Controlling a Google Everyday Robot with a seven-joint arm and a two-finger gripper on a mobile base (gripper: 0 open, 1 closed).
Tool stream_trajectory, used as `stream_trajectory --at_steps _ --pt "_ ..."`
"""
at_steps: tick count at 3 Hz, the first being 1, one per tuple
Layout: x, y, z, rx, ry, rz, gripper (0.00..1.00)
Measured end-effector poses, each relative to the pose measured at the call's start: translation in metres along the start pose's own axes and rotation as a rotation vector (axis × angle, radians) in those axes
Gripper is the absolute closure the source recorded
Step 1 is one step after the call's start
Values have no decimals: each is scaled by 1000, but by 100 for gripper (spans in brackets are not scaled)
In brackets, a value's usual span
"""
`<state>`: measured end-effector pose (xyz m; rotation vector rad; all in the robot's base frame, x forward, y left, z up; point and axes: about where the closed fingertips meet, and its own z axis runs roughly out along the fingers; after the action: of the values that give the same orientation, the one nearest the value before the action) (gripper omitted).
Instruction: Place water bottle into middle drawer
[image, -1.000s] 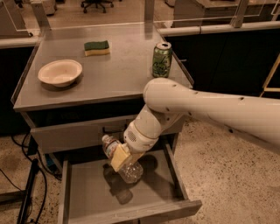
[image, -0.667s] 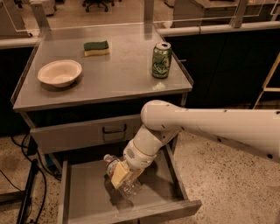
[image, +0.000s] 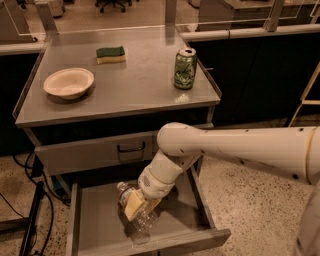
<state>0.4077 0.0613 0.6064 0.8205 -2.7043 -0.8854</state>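
Observation:
The water bottle (image: 138, 219) is a clear ribbed plastic bottle lying tilted inside the open middle drawer (image: 95, 220), cap toward the back left. My gripper (image: 134, 206) reaches down into the drawer and is shut on the water bottle's middle, with a yellowish fingertip (image: 131, 205) across it. The bottle's lower end is at or just above the drawer's grey bottom; I cannot tell if it touches. The arm (image: 235, 147) comes in from the right.
The top drawer (image: 95, 152) with a black handle is shut above the open one. On the counter stand a green can (image: 184, 68), a white bowl (image: 68, 83) and a green-yellow sponge (image: 110, 54). Cables (image: 30, 200) lie on the floor at left.
My gripper has sunk lower into the drawer with the water bottle, and the arm has dropped with it. The counter items have not moved.

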Motion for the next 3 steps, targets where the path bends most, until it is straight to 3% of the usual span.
stream_trajectory --at_steps 2,3 --pt "-17 -40 59 -37 15 88 100" --pt "-16 -41 61 -40 19 91 100"
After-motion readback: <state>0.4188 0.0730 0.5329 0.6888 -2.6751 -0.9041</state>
